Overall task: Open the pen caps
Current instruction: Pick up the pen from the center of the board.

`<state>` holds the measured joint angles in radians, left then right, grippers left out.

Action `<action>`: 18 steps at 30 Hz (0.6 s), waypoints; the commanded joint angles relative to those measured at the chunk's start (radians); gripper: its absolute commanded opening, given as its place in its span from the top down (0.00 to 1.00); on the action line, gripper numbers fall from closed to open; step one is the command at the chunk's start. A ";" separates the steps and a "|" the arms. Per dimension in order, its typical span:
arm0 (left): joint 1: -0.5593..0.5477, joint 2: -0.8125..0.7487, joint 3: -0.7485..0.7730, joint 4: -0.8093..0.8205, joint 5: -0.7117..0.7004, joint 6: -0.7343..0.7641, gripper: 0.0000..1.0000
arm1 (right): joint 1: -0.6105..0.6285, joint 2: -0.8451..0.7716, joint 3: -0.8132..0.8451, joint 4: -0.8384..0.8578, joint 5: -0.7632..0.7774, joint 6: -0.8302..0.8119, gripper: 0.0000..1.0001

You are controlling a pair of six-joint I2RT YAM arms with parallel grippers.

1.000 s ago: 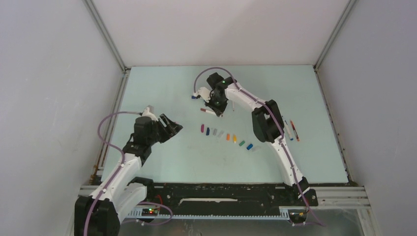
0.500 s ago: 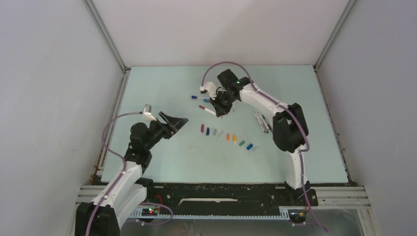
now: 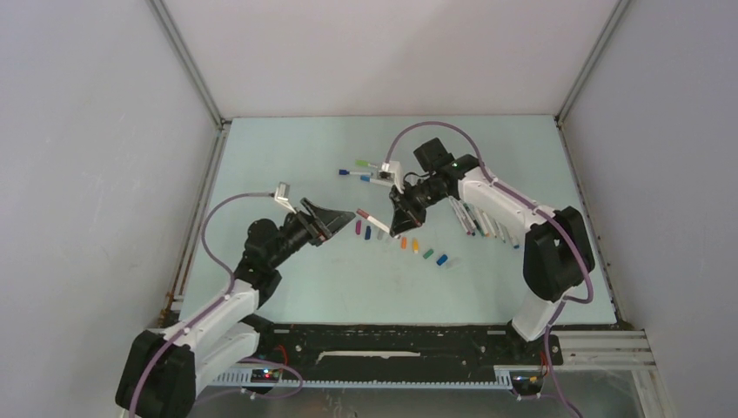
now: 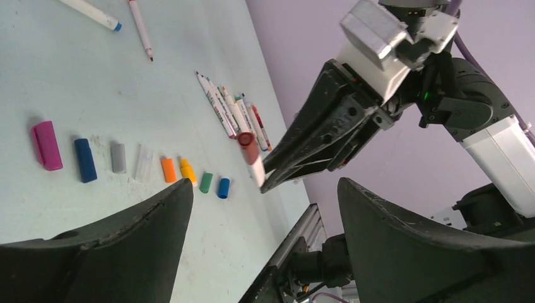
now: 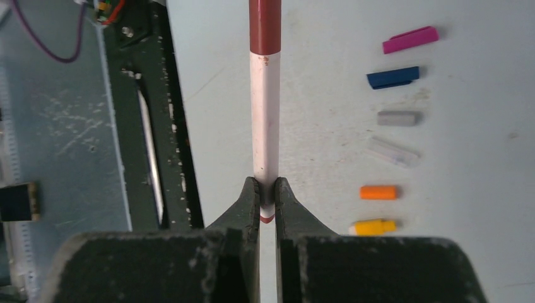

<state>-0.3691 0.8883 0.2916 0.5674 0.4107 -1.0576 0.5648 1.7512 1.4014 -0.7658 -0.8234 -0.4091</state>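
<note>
Reaching toward each other, the right jaws pinch a red-capped pen (image 5: 265, 120) while the left jaws gape empty.

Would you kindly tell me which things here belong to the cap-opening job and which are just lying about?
Job in hand: red-capped pen, clamped in right gripper; open left gripper facing it; far pens, caps unclear.
Lying about: row of loose caps; bundle of pens.

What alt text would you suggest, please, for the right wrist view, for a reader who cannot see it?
The right tool grips a white pen, its dark red cap still on, pointing away. Beside it on the table lie loose caps in a row: pink, blue, grey, clear, orange, yellow.
</note>
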 commanded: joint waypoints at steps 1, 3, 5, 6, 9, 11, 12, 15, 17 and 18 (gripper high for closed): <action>-0.040 0.041 0.075 0.065 -0.049 -0.022 0.12 | -0.020 -0.066 -0.034 0.008 -0.171 0.016 1.00; -0.057 0.063 0.082 0.081 -0.061 -0.029 0.12 | -0.011 -0.066 -0.048 0.003 -0.192 0.008 1.00; -0.073 0.080 0.091 0.089 -0.073 -0.032 0.12 | -0.001 -0.060 -0.056 -0.004 -0.205 0.001 1.00; -0.080 0.088 0.095 0.089 -0.078 -0.033 0.12 | 0.003 -0.059 -0.058 -0.008 -0.209 -0.003 1.00; -0.096 0.103 0.102 0.087 -0.094 -0.033 0.14 | 0.014 -0.061 -0.062 -0.012 -0.226 -0.009 1.00; -0.104 0.108 0.103 0.089 -0.101 -0.037 0.19 | 0.014 -0.058 -0.062 -0.012 -0.234 -0.007 1.00; -0.107 0.108 0.103 0.091 -0.101 -0.039 0.24 | 0.012 -0.055 -0.062 -0.011 -0.237 -0.005 1.00; -0.113 0.106 0.101 0.091 -0.103 -0.043 0.33 | 0.008 -0.050 -0.062 -0.006 -0.246 0.011 1.00; -0.120 0.101 0.098 0.085 -0.110 -0.043 0.35 | -0.001 -0.046 -0.064 0.000 -0.263 0.027 1.00; -0.122 0.098 0.095 0.083 -0.115 -0.042 0.36 | -0.007 -0.044 -0.066 0.011 -0.268 0.037 1.00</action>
<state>-0.4740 0.9947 0.3351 0.6193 0.3237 -1.0977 0.5739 1.7222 1.3365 -0.7792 -1.0332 -0.3985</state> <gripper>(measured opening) 0.655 0.047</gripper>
